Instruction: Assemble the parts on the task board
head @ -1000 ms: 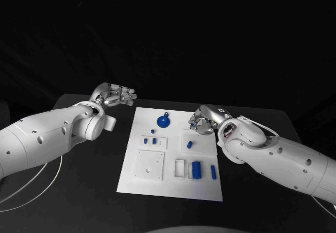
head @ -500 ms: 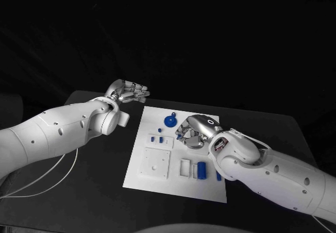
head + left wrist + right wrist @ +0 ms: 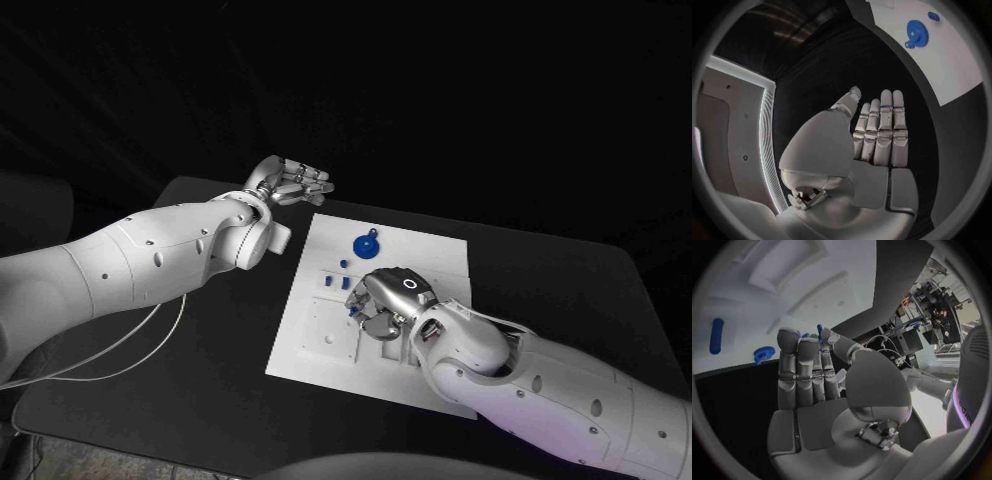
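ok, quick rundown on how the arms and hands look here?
Both arms are glossy white, rounded shells with small dark holes along them. The left arm has a thin pale cable hanging beneath it. The right arm ends in a bulbous white wrist. The left hand and right hand are silver metal with segmented fingers; the right hand's back carries a small white ring mark.

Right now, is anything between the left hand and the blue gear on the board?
Nothing visible: only bare black table lies between the open left hand and the blue gear on the white board.
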Action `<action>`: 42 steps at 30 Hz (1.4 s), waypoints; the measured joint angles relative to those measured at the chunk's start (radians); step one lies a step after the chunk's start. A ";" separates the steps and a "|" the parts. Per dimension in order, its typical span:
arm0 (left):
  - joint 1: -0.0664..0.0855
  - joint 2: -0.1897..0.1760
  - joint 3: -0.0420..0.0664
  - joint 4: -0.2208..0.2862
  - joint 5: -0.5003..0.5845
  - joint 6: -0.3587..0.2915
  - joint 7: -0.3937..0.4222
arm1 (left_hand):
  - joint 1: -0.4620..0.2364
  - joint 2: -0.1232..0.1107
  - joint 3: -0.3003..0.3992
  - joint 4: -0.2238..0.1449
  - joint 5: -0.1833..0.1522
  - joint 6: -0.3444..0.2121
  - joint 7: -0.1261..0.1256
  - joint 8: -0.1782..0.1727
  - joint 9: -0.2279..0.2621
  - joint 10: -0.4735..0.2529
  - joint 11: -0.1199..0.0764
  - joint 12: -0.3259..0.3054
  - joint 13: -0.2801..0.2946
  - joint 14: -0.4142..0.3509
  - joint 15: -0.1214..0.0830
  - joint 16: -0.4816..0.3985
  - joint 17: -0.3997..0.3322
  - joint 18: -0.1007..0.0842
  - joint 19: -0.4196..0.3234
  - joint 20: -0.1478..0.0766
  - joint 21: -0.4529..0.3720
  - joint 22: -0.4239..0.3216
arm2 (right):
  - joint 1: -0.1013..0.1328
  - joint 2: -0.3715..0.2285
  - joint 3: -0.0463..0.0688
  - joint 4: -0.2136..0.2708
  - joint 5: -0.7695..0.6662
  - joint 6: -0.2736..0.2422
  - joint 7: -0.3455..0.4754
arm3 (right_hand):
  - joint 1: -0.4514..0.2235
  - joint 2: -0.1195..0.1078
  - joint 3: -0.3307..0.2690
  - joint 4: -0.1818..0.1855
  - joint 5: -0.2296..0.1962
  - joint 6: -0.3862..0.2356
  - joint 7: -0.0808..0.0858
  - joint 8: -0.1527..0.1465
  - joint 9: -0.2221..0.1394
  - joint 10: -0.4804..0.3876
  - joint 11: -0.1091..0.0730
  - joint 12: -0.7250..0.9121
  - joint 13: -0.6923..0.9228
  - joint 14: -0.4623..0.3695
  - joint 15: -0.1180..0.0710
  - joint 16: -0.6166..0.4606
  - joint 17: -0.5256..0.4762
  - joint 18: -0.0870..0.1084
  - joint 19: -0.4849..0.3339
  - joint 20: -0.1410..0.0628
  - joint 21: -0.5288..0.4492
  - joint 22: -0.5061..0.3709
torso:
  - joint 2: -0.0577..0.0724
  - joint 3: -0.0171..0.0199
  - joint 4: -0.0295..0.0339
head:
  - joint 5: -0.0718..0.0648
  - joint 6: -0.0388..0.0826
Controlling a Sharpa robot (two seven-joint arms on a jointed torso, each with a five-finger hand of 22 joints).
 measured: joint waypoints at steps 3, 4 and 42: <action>0.000 0.005 0.000 0.002 -0.010 -0.003 0.000 | 0.000 0.000 0.000 0.000 0.000 0.000 0.000 0.000 0.000 0.000 0.000 0.000 0.000 0.000 0.000 0.000 0.000 0.000 0.000 0.000 0.000 -0.003 | -0.009 0.017 -0.009 -0.015 -0.015 -0.003 0.003 | 0.000 0.000 0.000 0.000 0.000 0.000 0.000 0.000 0.000 0.000 0.000 0.001 0.000 0.000 0.000 0.000 0.000 0.000 0.000 0.000 0.000 0.001 | 0.000 -0.0006 0.0000 | 0.006 -0.003; 0.000 0.006 0.000 0.003 -0.013 -0.004 0.000 | 0.000 0.000 0.000 0.000 0.000 0.000 0.000 0.000 0.000 0.000 0.000 0.000 0.000 0.000 0.000 0.000 0.000 0.000 0.000 0.000 0.000 -0.003 | -0.012 0.020 -0.010 -0.019 -0.019 -0.004 0.003 | 0.000 0.000 0.000 0.000 0.000 0.000 0.000 0.000 0.000 0.000 0.000 0.001 0.000 0.000 0.000 0.000 0.000 0.000 0.000 0.000 0.000 0.001 | 0.000 -0.0006 0.0000 | 0.008 -0.005; 0.000 0.005 0.000 0.009 -0.023 0.001 -0.006 | 0.000 0.000 -0.028 0.014 0.000 0.000 0.000 0.000 0.000 0.000 0.000 0.000 0.000 0.000 0.000 0.000 0.001 0.000 0.007 0.007 0.000 -0.051 | -0.036 0.047 -0.019 -0.056 -0.120 -0.054 -0.090 | 0.000 0.000 0.000 0.000 -0.004 0.002 -0.003 0.000 -0.002 -0.002 0.002 0.001 0.000 0.001 0.001 0.000 0.000 -0.004 0.000 0.000 0.021 0.015 | 0.000 0.0007 -0.0028 | 0.026 -0.014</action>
